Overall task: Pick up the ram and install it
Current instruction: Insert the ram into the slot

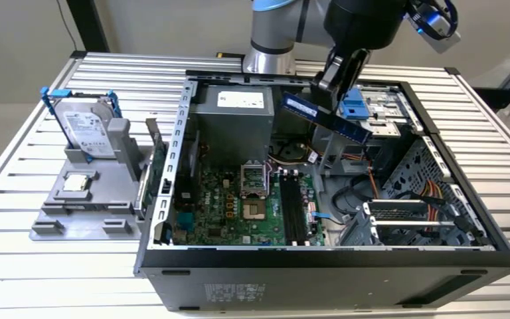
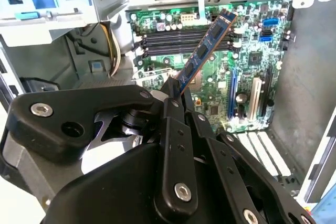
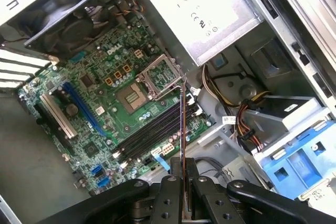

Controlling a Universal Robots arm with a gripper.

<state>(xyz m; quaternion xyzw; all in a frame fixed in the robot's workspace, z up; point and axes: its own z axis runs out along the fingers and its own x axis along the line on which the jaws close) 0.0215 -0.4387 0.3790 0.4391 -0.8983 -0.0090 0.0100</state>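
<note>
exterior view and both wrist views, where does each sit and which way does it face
Exterior view: off the arm, raised, looking down into the open case; shows the arm and the gripper holding the ram.
First wrist view: behind the gripper, facing the motherboard, ram edge-on.
Second wrist view: behind the gripper, facing the motherboard, ram's face showing.
Both wrist views share gripper, ram, memory slots.

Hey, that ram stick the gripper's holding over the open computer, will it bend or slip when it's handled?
Probably stiff: the ram juts straight from the gripper without sagging. Likely light, since a simple two-finger pinch carries it. Being thin and flat, with much of its length sticking out unsupported, it could pivot in that grip if pushed.
</note>
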